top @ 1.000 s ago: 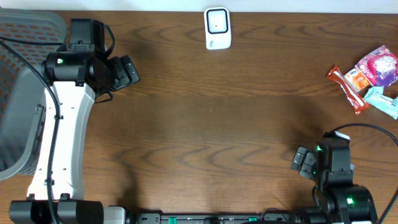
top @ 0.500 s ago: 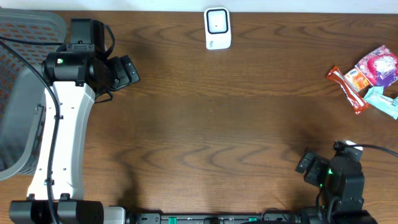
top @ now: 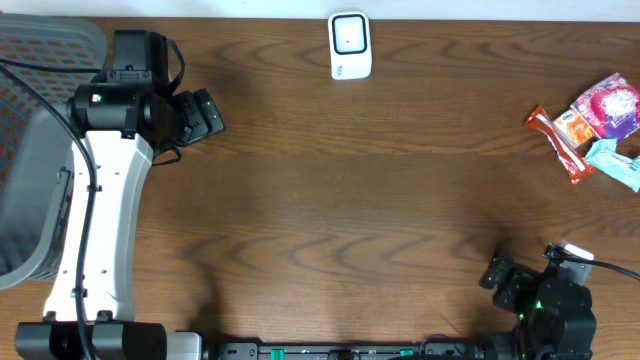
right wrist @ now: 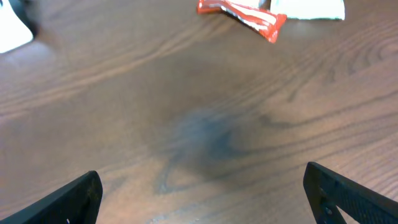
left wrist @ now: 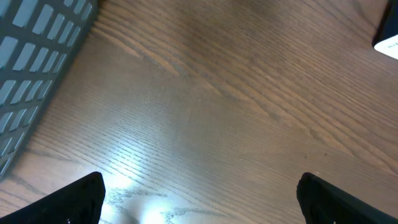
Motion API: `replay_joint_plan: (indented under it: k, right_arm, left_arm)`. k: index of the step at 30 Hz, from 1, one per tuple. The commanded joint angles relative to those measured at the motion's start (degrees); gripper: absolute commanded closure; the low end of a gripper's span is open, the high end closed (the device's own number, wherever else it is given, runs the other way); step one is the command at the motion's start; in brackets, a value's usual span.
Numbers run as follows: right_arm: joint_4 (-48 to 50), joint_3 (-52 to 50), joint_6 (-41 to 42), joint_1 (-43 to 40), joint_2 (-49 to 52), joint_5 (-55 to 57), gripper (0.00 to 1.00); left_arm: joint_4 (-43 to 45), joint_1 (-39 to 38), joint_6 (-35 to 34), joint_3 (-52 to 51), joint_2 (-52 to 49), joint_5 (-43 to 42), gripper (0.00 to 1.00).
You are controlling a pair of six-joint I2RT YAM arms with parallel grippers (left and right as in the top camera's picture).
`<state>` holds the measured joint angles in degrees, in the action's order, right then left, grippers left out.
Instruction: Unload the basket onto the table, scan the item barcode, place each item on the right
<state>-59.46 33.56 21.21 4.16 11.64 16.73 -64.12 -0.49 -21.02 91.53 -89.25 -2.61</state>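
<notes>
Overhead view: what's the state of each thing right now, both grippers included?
left gripper: jaws open, holding nothing, beside the basket.
right gripper: jaws open, holding nothing, near the front edge.
scanner: at the far edge, untouched.
snack packets: lying clustered at the right edge, none picked up.
basket: at the left, partly out of frame.

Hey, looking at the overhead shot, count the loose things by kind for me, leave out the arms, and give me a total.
Snack packets: 4, as far as I can tell
Barcode scanner: 1
Grey basket: 1
Total: 6
</notes>
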Motion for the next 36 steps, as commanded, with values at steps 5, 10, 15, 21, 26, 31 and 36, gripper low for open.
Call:
replay_joint_plan:
  k: [5, 10, 15, 21, 26, 31, 36]
  right_arm:
    - [6.8, 0.0, -8.8, 0.4, -1.3, -5.5, 0.01]
    - [13.8, -0.4, -17.7, 0.4, -1.4, -12.2, 0.01]
    - [18.4, -2.6, -18.1, 0.4, -1.4, -13.3, 0.01]
    - [26.9, -9.3, -18.1, 0.4, -3.7, -16.4, 0.01]
    - [35.2, -17.6, -18.1, 0.4, -9.2, -19.1, 0.01]
    - [40.9, -23.1, -18.1, 0.4, -11.3, -20.5, 0.01]
    - [44.2, -26.3, -18.1, 0.4, -11.3, -20.5, 0.01]
  left_arm:
    - [-0.2, 0.1, -0.3, 0.5, 0.6, 0.5, 0.02]
    - [-0.2, 0.1, -0.3, 0.5, 0.6, 0.5, 0.02]
    - [-0.2, 0.1, -0.3, 0.5, 0.6, 0.5, 0.02]
    - [-0.2, 0.1, -0.3, 0.5, 0.6, 0.5, 0.02]
    - [-0.2, 0.1, -0.3, 0.5, 0.6, 0.5, 0.02]
    - [-0.2, 0.1, -0.3, 0.5, 0.6, 0.5, 0.02]
    - [-0.2, 0.1, -0.3, 0.5, 0.6, 0.5, 0.02]
